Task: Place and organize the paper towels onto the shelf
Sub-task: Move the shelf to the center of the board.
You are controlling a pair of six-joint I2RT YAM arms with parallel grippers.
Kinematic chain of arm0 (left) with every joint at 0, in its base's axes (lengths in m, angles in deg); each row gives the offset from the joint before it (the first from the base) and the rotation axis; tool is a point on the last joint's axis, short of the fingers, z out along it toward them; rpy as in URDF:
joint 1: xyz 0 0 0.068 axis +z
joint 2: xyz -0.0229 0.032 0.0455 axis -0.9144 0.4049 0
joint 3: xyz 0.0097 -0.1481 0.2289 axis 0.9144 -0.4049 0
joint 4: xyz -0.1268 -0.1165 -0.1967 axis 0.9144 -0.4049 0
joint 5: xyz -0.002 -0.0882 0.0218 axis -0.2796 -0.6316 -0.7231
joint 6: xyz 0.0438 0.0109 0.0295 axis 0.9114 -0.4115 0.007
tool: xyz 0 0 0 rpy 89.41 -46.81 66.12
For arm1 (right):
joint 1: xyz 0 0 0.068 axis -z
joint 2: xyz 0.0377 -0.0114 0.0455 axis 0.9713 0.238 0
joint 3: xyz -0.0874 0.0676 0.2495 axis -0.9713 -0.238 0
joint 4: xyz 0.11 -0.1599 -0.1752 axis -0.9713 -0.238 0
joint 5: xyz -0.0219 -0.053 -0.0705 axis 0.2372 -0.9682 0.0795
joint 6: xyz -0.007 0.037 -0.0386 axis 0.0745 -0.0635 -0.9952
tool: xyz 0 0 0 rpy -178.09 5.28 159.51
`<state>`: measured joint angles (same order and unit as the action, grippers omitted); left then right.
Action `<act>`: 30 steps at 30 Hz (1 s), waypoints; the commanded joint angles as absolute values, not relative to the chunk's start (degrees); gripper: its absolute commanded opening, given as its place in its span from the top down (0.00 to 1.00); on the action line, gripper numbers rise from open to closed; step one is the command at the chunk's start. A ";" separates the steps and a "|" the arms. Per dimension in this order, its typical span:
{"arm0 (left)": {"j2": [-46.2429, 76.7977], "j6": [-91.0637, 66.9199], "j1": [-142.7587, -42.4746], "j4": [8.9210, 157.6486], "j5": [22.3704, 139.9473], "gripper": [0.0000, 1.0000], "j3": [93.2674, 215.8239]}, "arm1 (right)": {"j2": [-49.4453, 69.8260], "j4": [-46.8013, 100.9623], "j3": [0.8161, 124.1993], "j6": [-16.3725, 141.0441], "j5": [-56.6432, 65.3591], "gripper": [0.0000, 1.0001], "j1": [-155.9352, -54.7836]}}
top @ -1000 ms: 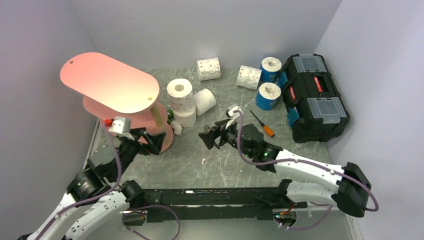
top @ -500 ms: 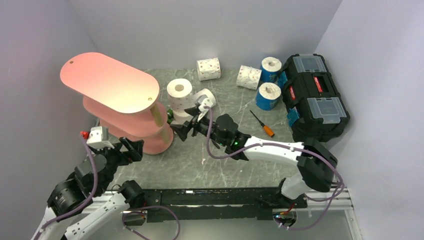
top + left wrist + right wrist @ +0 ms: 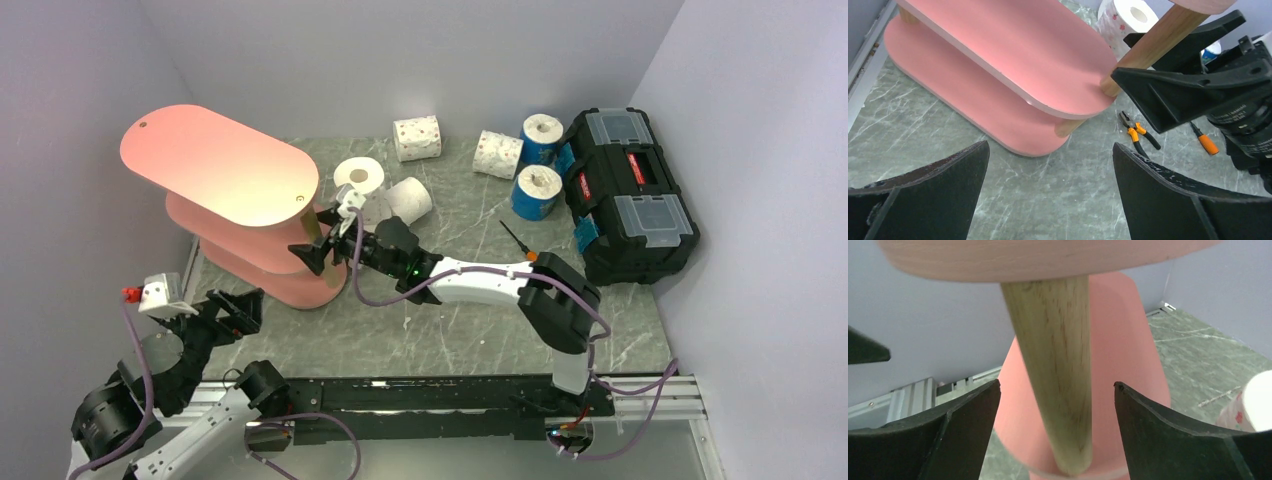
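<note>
The shelf (image 3: 220, 165) is smooth matt pink on grained wooden posts (image 3: 1055, 375) (table (image 3: 450, 335): marbled grey).

upright pink shelf (image 3: 215, 165), paper towels (image 3: 418, 137) scattered beside

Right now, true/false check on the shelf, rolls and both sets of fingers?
1. The right fingers straddle a post of the shelf, open. True.
2. The left fingers hold a roll. False: they are open and empty.
3. A roll sits on top of the shelf. False: its top is bare.
4. Two blue rolls stand beside the toolbox. True.
</note>
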<state>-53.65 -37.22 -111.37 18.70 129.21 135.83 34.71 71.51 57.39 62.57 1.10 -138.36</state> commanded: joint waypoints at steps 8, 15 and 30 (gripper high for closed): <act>-53.89 -37.31 -111.60 16.38 131.78 0.01 137.93 | 39.14 75.18 64.44 60.94 -0.95 0.65 -139.78; -54.67 -36.12 -111.60 18.70 132.09 0.01 136.68 | 31.85 68.32 61.08 60.09 -0.01 1.00 -140.50; -52.56 -34.92 -111.64 25.01 130.00 0.01 131.94 | 12.72 56.50 46.10 53.83 -7.73 1.00 -140.48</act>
